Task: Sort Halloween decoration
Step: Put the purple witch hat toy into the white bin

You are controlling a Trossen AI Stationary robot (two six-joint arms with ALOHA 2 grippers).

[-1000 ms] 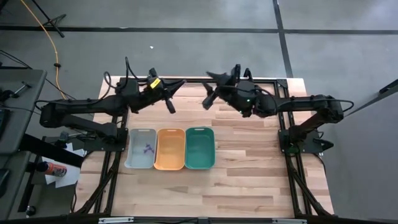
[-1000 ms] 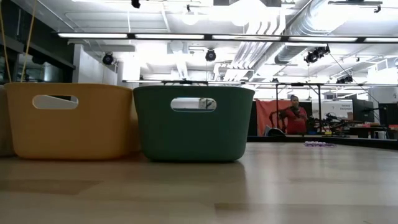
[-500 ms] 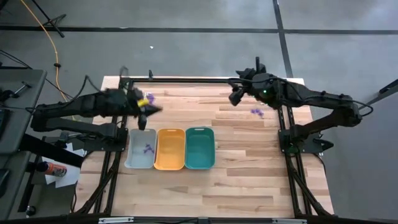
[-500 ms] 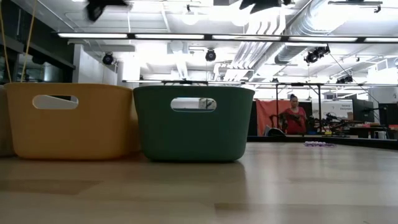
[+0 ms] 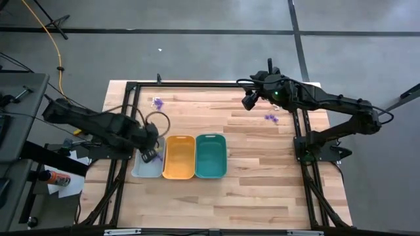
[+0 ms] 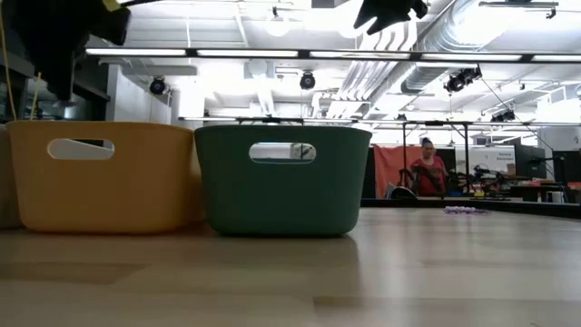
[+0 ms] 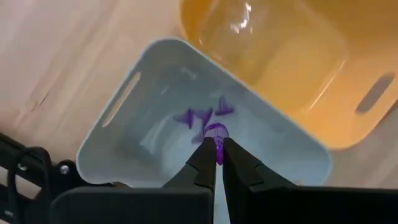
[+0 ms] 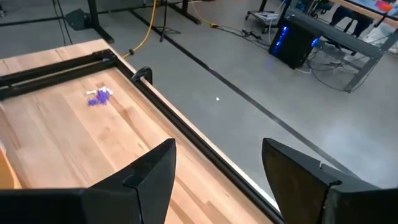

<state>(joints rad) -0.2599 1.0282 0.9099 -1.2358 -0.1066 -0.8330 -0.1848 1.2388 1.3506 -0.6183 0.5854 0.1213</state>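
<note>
My left gripper hangs over the grey tray at the table's near left and is shut on a small purple piece. A few more purple pieces lie on the tray's floor. My right gripper is open and holds nothing, raised over the far middle-right of the table; its fingers stand wide apart. One small heap of purple pieces lies on the wood near it. Another heap, purple and white, lies at the far left and also shows in the right wrist view. My left gripper pinches a small purple piece between its two fingertips, coming from above and pointing down into the grey tray. The piece sticks out past the fingertips, above the pieces on the tray's floor.
An orange tray and a teal tray stand in a row to the right of the grey one. A black frame rail runs along the far edge. Bare wood lies on the table's near half and right of the trays. A person stands far behind.
My left gripper has swung from the far middle of the table toward the near left and come down over the grey tray. My right gripper has moved from the far middle toward the right, uncovering the purple heap, then held still.
</note>
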